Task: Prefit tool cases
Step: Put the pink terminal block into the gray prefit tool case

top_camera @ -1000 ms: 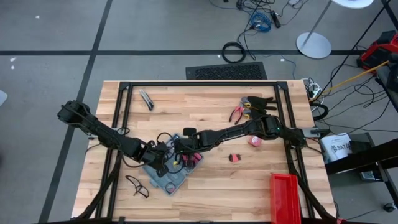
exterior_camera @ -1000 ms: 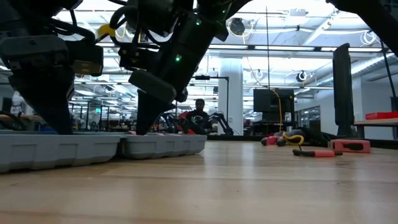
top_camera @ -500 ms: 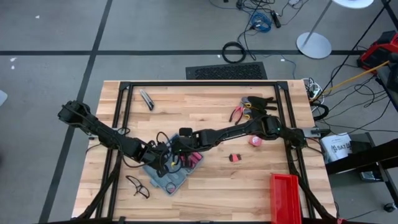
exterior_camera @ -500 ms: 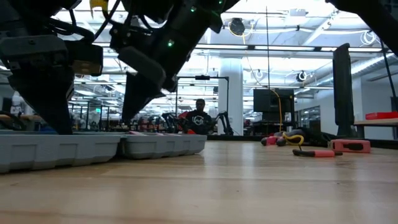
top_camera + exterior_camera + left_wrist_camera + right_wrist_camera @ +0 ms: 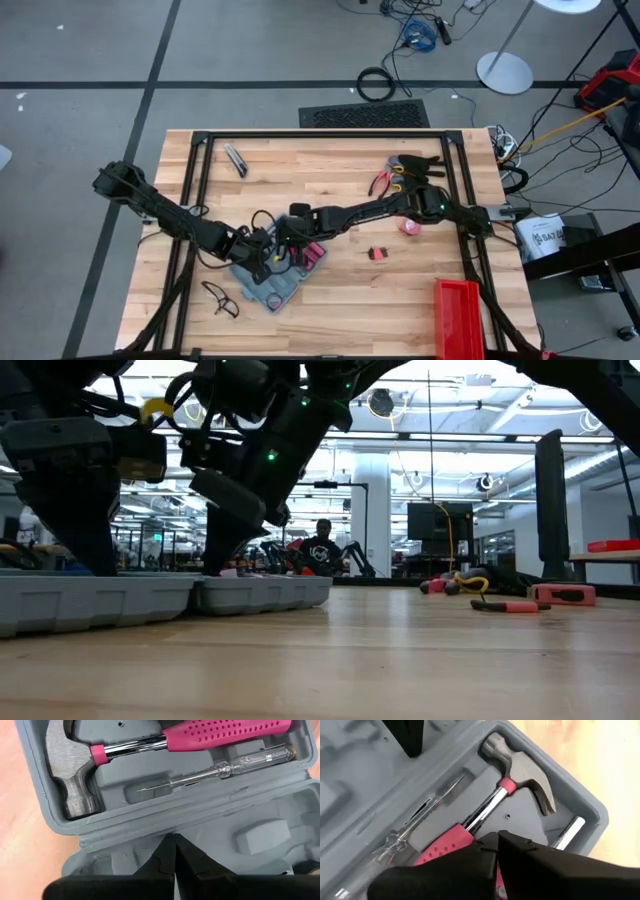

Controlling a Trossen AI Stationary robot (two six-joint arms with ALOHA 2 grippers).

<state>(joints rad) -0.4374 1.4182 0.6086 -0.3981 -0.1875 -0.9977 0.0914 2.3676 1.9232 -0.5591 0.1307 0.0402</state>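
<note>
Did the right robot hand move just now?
Yes, a little. In the high view the right end effector first slid left over the open tool case, away from the red bin, then eased slightly back.

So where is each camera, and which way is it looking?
High view: above the table, looking straight down; both arms meet over the open tool case.
Low view: at table-top height, looking level across; arms come down from above onto the case.
Left wrist view: on the left arm, facing the case tray; left end effector shut.
Right wrist view: on the right arm, facing the tray; right end effector shut.
Shared: both wrist views show the hammer and clear-handled screwdriver.
</note>
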